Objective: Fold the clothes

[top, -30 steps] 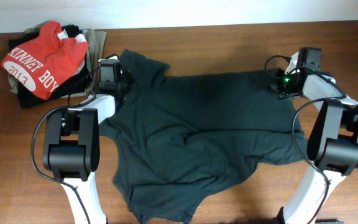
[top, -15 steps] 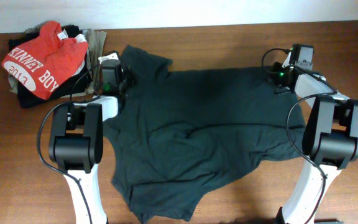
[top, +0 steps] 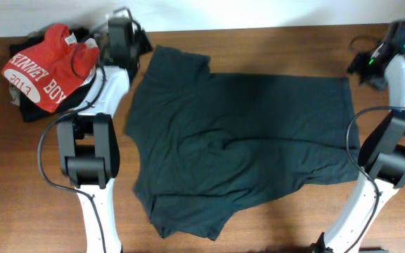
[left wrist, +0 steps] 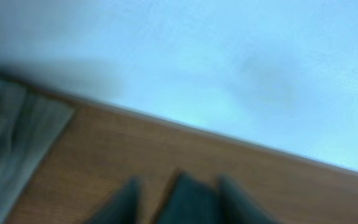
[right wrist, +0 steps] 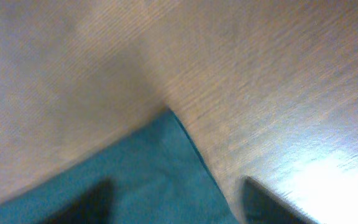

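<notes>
Since the earlier frame both your arms have swung off to the back edge, and the dark green T-shirt (top: 245,140) lies flatter across the middle of the desk (top: 273,53). Your right gripper (top: 362,67) has its fingers (right wrist: 89,199) wide apart, empty, straddling the shirt's back-right corner. Your left gripper (top: 123,24): slightly open, empty. The red T-shirt (top: 48,67) pile sits just beside it, back-left corner.

Dark green shirt (top: 238,147), red tee (top: 48,67) with white lettering, brown wooden table (top: 20,176)
</notes>
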You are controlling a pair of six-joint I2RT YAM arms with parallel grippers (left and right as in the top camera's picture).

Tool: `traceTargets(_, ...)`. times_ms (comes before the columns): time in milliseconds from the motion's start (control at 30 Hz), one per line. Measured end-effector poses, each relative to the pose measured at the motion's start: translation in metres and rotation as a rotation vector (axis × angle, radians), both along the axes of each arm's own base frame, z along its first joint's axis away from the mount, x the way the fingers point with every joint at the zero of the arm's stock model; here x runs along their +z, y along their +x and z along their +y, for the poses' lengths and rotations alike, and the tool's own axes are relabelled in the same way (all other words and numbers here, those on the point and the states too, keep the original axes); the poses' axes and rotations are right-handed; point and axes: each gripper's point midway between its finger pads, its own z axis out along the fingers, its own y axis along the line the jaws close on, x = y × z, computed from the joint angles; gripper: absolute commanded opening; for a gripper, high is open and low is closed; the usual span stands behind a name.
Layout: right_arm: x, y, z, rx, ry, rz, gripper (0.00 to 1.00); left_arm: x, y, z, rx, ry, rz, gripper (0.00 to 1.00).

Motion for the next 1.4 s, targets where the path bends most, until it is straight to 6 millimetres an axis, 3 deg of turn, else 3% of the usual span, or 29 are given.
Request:
traceTargets(67, 0.058, 0.001, -0.002, 0.000, -0.019, -0.043, 0.99, 0.040, 0.003, -0.006, -0.033, -0.013, 0.016, 0.98)
traceTargets(200, 0.162, -0.019, 0.014, 0.020, -0.027, -0.151, 0.99, 0.098, -0.026, -0.014, -0.083, -0.035, 0.135, 0.99)
traceTargets(300, 0.211, -0.043, 0.039, 0.061, 0.015, -0.216, 0.99, 0.124, -0.070, -0.014, -0.095, -0.037, 0.271, 0.99)
traceTargets(367, 0.226, -0.056, 0.050, 0.076, 0.037, -0.231, 0.99, 0.147, -0.090, -0.012, -0.099, -0.039, 0.290, 0.99)
traceTargets(500, 0.248, -0.067, 0.063, 0.092, 0.065, -0.287, 0.99, 0.166, -0.134, -0.007, -0.089, -0.029, 0.373, 0.99)
traceTargets(633, 0.264, -0.072, 0.074, 0.109, 0.098, -0.330, 0.99, 0.183, -0.172, 0.014, -0.015, 0.046, 0.420, 0.99)
traceTargets(767, 0.302, -0.094, 0.093, 0.146, 0.109, -0.414, 0.99, 0.198, -0.176, 0.021, 0.004, 0.074, 0.374, 0.99)
traceTargets(900, 0.332, -0.142, 0.117, 0.160, 0.114, -0.424, 0.99, 0.218, -0.187, 0.009, -0.077, 0.055, 0.333, 0.99)
traceTargets(1033, 0.310, -0.200, 0.133, 0.121, 0.118, -0.288, 0.99, 0.246, -0.217, 0.005, -0.140, 0.063, 0.307, 0.99)
traceTargets(1133, 0.277, -0.240, 0.137, 0.077, 0.112, -0.166, 0.99, 0.239, -0.258, 0.006, -0.157, 0.062, 0.411, 0.99)
traceTargets(1300, 0.223, -0.289, 0.149, 0.050, 0.116, -0.056, 0.99, 0.185, -0.326, 0.009, -0.155, 0.050, 0.663, 0.99)
traceTargets(1333, 0.217, -0.291, 0.149, 0.048, 0.112, -0.051, 0.99, 0.156, -0.350, 0.007, -0.170, 0.057, 0.776, 0.99)
traceTargets(1400, 0.202, -0.292, 0.147, 0.041, 0.109, -0.028, 0.99, 0.136, -0.359, 0.000, -0.192, 0.068, 0.821, 0.99)
